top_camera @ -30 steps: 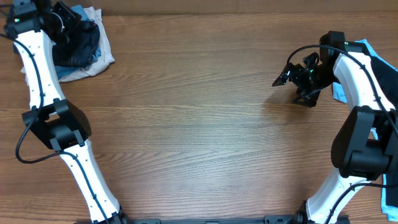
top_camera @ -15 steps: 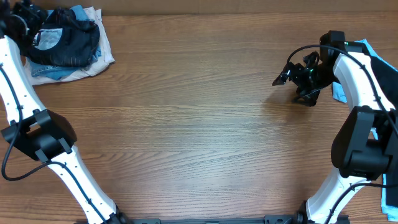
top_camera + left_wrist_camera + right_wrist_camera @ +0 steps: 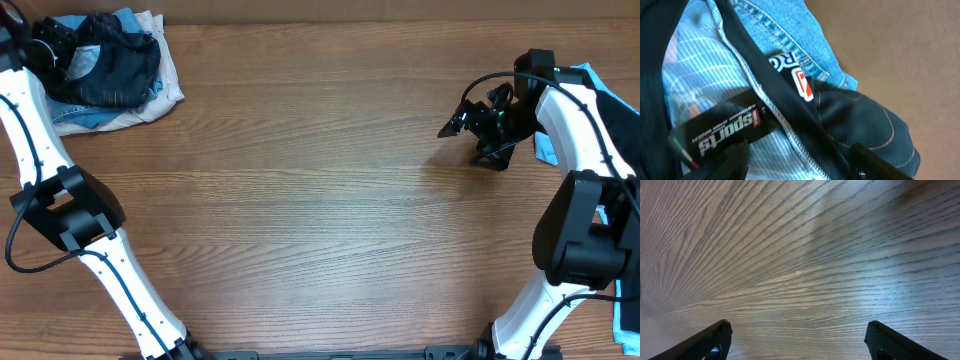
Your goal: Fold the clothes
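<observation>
Facing the black jersey [image 3: 855, 115] heaped on denim [image 3: 785, 25], left tool [image 3: 800, 152] stands apart, right tool [image 3: 797, 327] likewise over the table [image 3: 790, 255].

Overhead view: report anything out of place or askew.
The clothes lie in a crumpled heap at the far left corner of the table, black jersey bunched over denim and white fabric. Another blue garment sits half hidden under the right arm.

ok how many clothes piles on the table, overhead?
2: a jersey-and-denim heap in the far-left corner; a black-and-blue garment at the right edge, partly hidden by the right arm.
</observation>
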You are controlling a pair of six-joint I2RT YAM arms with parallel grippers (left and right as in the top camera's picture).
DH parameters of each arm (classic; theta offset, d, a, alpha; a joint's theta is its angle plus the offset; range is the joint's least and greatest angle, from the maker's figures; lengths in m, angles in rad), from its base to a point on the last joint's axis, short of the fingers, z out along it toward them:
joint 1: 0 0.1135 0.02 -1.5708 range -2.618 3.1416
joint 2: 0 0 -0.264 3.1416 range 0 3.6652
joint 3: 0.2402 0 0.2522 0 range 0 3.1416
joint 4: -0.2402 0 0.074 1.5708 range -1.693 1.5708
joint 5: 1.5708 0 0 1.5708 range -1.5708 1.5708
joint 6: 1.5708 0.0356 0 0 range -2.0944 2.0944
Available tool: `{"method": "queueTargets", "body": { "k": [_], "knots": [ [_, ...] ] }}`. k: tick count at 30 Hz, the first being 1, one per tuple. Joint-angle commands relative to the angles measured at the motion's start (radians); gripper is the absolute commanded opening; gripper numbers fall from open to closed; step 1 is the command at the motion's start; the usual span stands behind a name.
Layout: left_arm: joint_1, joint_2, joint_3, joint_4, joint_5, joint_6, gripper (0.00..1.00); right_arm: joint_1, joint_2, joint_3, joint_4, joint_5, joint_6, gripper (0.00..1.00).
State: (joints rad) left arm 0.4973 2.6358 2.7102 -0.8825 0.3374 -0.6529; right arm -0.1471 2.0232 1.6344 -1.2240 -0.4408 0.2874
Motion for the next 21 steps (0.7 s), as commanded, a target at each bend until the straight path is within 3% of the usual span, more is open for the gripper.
{"method": "queueTargets", "body": {
  "k": [1, 21],
  "knots": [
    [-0.006, 0.013, 0.008, 0.021, -0.002, -0.024, 0.65, 0.002, -0.003, 0.022, 0.003, -0.006, -0.008, 0.9],
    [-0.043, 0.076, 0.008, 0.046, -0.015, -0.047, 0.53, 0.002, -0.003, 0.022, -0.001, -0.006, -0.008, 0.9]
  ]
}}
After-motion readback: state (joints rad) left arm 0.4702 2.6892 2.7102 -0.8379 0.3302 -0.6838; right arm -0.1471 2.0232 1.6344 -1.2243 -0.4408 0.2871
